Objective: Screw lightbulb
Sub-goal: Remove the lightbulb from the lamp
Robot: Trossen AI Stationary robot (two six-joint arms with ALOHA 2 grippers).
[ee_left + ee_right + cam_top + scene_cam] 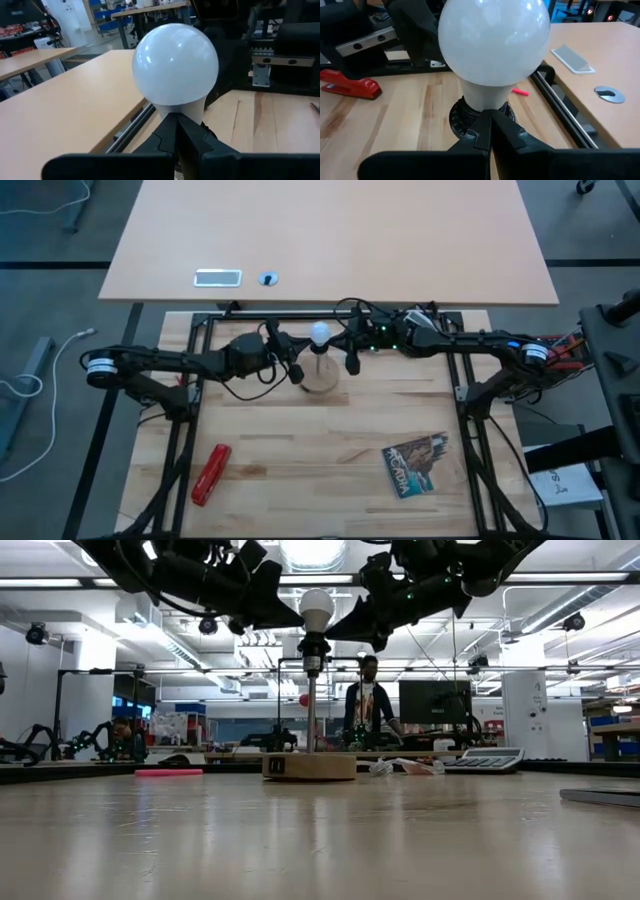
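The white round lightbulb (317,607) sits upright in the black socket (313,652) on a thin post that rises from the round wooden disc (309,766) at the table's middle (320,375). My left gripper (294,622) comes at the bulb from the table's left, roughly level and shut, its tips at the bulb's neck. Opposite it, my right gripper (341,630) comes in from the table's right, also shut, with its tips at the neck just above the socket. My left gripper has its shut fingertips (176,131) at the bulb's neck (184,110), coming level from the table's left; whether they touch it I cannot tell. My right gripper has its shut fingertips (490,125) at the neck's lower end (481,99), above the socket, level from the table's right; whether they touch it I cannot tell.
A red tool (211,473) lies near the front left and a printed card (417,463) near the front right. In the low view a calculator (483,760) and a clear wrapper (400,766) lie behind the disc. A person (368,700) stands beyond the table.
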